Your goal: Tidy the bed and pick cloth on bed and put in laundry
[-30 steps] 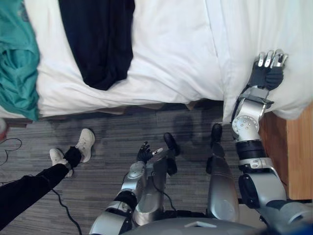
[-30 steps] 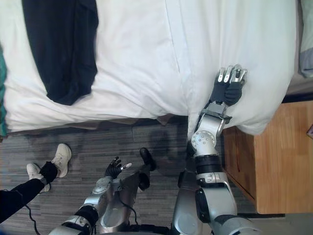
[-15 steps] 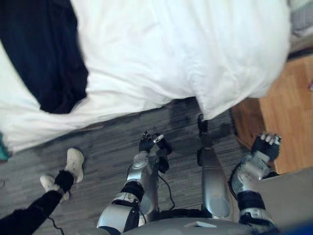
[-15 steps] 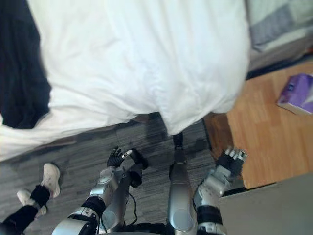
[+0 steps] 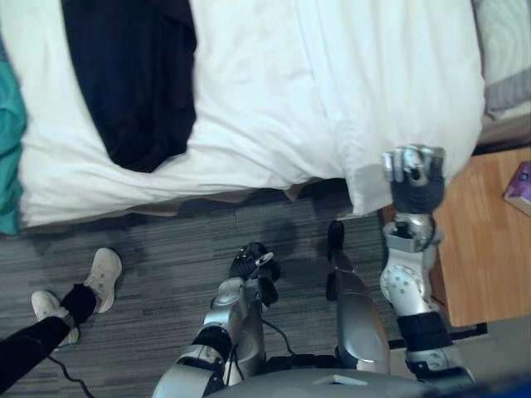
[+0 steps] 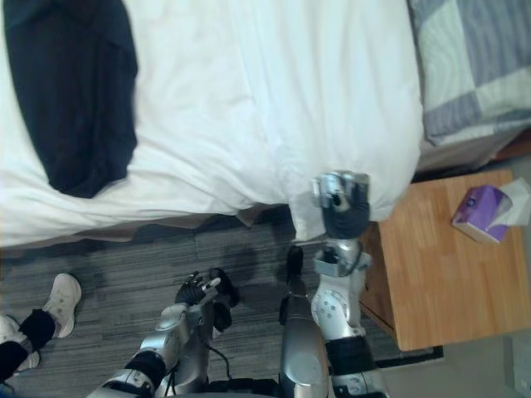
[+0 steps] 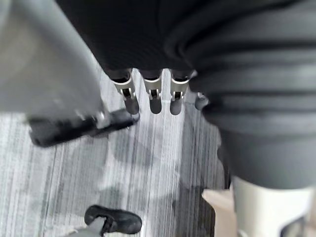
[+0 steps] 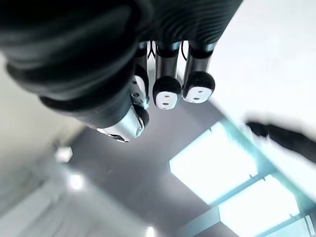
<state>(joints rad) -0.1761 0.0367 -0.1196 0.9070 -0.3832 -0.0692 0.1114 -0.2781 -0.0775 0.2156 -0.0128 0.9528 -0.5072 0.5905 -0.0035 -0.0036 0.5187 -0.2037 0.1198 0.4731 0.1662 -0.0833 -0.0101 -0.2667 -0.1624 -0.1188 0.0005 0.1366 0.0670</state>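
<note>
1. Since half a second ago, the right hand [image 5: 412, 176] has been raised from beside the nightstand [image 5: 488, 249] to the hanging corner of the white duvet [image 5: 274, 91]. The whole view has also swung, so the bed itself is not taken as moved.
2. Left hand [image 5: 248, 264]: held low over the grey floor, well short of the bed. Its fingers [image 7: 150, 96] are loose and straight, and nothing is held.
3. A person's white shoes [image 5: 101, 274] are seen on the floor to the left, clear of both hands.
4. Right hand state: its fingers [image 8: 167, 91] are curled shut, and nothing is gripped. It overlaps the duvet corner from above, but contact cannot be confirmed.
5. A purple tissue box [image 6: 479, 213] is seen on the nightstand, and a checked pillow [image 6: 469, 66] beyond it.
6. Task item: the black cloth [image 5: 133, 83] is laid flat on the duvet, well to the left of the right hand and untouched. A teal cloth [image 5: 8, 157] is seen at the far left edge.
7. Handling, as judged: the black cloth is expected to be light, limp and non-slippery, and to drape and trail once lifted. A pinch on the rounded end nearest the bed edge is advised, bunched first so the duvet is not dragged along.
8. The duvet is judged bulky but soft, and is best pulled by its corner.
</note>
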